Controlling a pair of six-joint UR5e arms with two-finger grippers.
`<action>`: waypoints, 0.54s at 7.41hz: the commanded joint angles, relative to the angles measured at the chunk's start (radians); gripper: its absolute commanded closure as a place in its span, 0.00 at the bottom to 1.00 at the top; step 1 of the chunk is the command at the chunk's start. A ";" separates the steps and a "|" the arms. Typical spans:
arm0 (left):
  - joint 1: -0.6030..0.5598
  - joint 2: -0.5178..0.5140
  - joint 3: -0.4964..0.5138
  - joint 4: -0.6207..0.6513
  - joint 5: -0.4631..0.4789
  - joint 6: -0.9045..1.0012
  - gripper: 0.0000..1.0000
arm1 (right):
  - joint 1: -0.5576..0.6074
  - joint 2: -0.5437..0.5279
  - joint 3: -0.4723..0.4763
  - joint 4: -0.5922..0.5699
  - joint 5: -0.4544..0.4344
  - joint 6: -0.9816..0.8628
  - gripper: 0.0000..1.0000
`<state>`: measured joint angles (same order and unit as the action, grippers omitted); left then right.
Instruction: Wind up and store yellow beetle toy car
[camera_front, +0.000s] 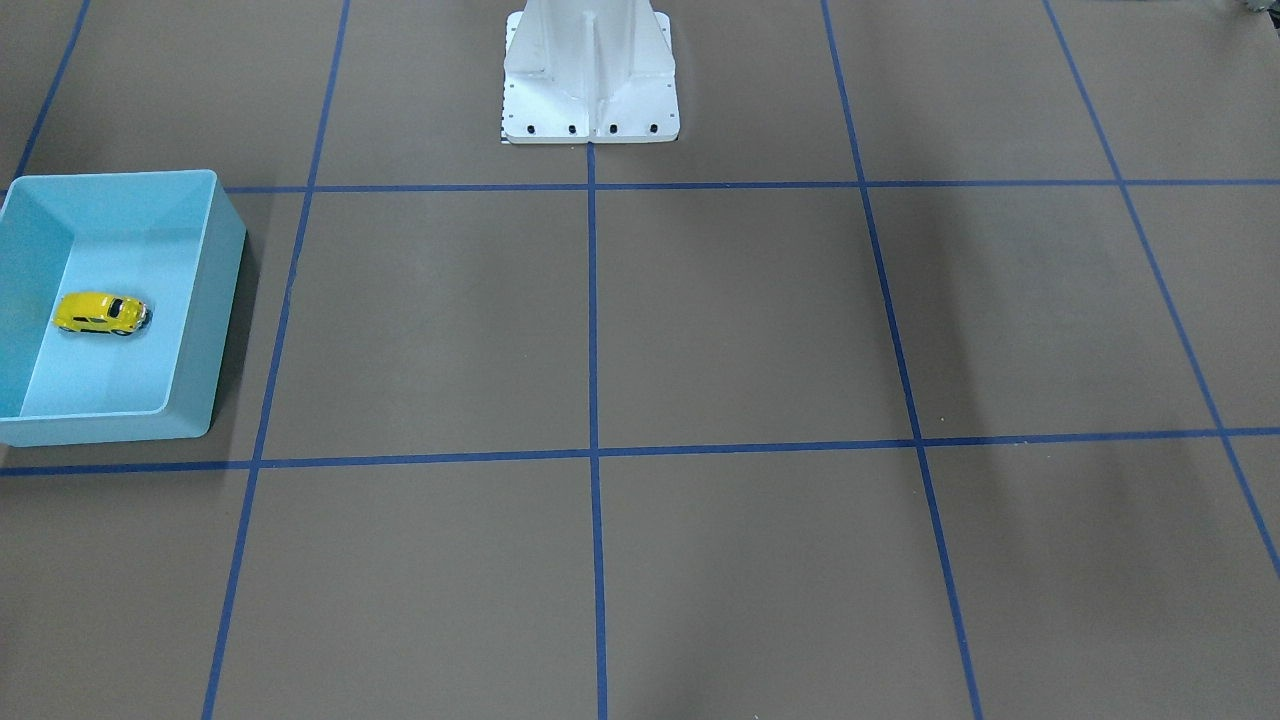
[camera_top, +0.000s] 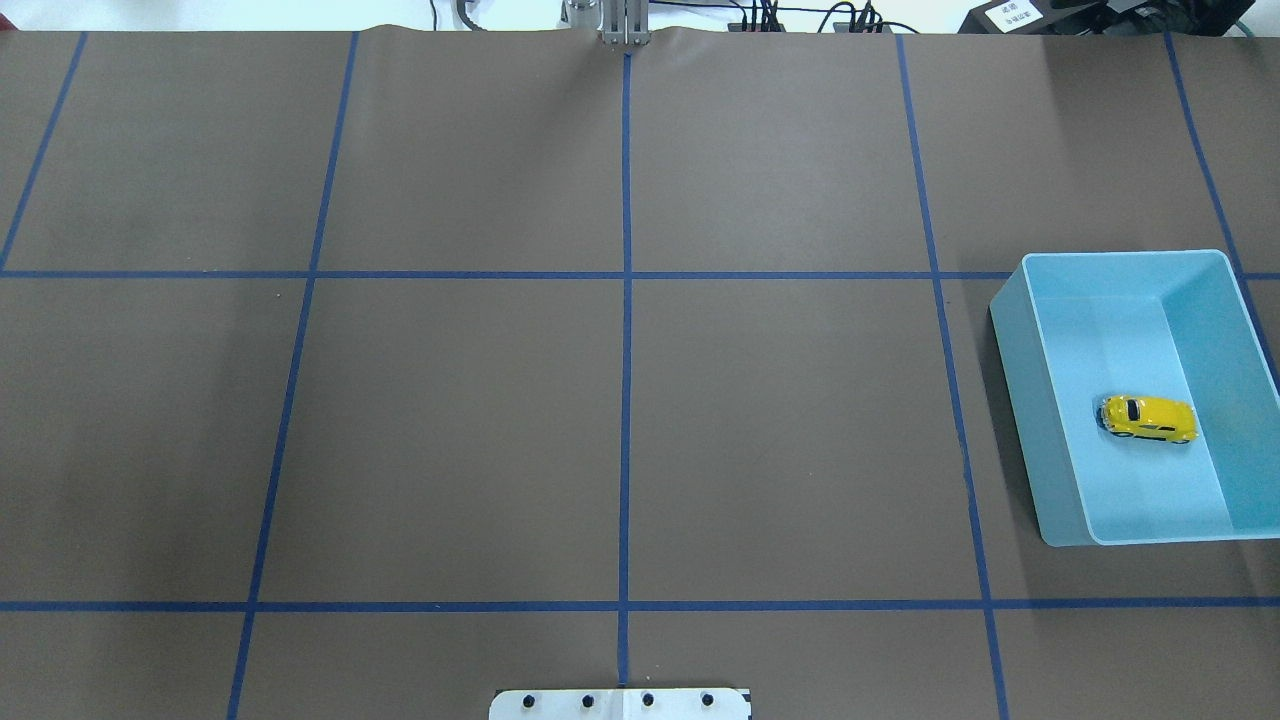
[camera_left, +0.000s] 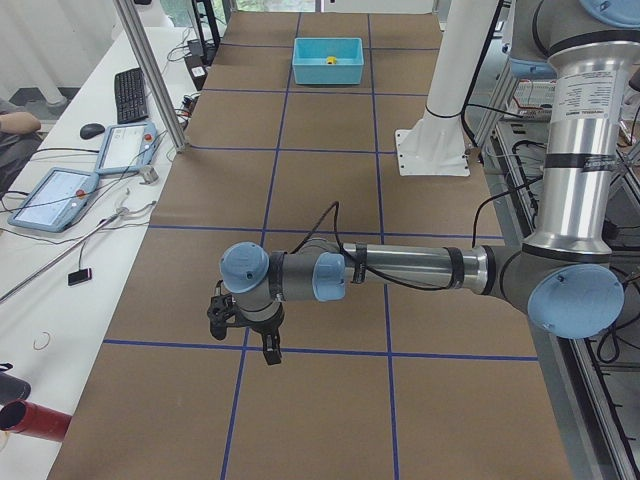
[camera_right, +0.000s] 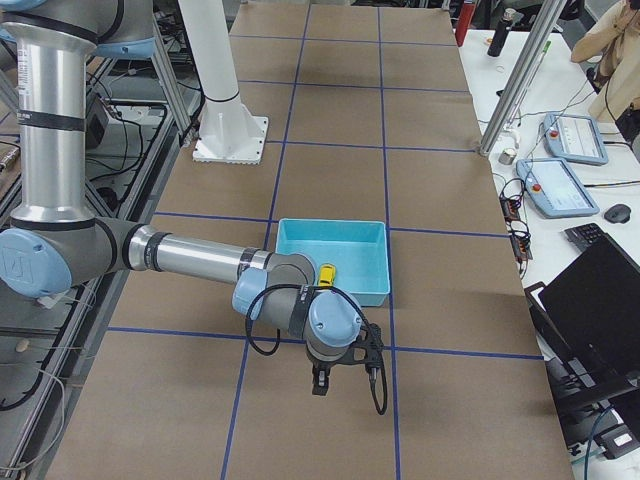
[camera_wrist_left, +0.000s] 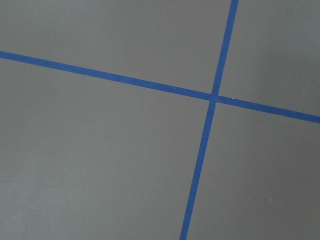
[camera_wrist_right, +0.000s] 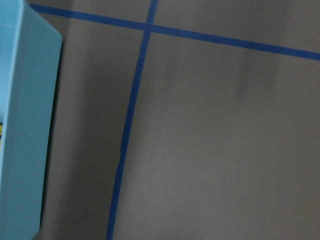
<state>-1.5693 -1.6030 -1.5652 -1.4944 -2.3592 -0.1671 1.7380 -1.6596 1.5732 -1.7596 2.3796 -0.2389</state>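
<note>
The yellow beetle toy car (camera_front: 100, 313) lies on the floor of the light blue bin (camera_front: 222, 262), also seen from overhead (camera_top: 1150, 417) in the bin (camera_top: 1012, 335) at the table's right. Neither gripper shows in the overhead or front views. The left gripper (camera_left: 246, 338) hangs over the table far from the bin (camera_left: 325, 72); I cannot tell if it is open. The right gripper (camera_right: 321, 380) hangs just outside the bin (camera_right: 332, 232), beside the car (camera_right: 326, 275); I cannot tell if it is open. The right wrist view shows the bin's outer wall (camera_wrist_right: 25, 125).
The white robot base (camera_front: 590, 75) stands at the table's middle edge. Blue tape lines (camera_top: 626, 350) grid the brown table. Keyboards, tablets and cables (camera_left: 60, 195) lie on the operators' side desk; an upright metal post (camera_right: 520, 85) stands there.
</note>
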 joint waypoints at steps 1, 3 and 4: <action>0.000 0.000 0.004 0.000 0.002 0.001 0.00 | 0.012 0.007 0.034 -0.001 -0.098 0.067 0.00; 0.000 0.000 0.004 -0.001 0.002 0.001 0.00 | 0.012 -0.002 0.028 -0.001 -0.109 0.108 0.00; 0.000 0.000 0.004 -0.001 0.002 0.000 0.00 | 0.012 0.000 0.028 -0.001 -0.125 0.107 0.00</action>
<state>-1.5693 -1.6030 -1.5616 -1.4951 -2.3578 -0.1660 1.7499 -1.6586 1.6016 -1.7610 2.2730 -0.1421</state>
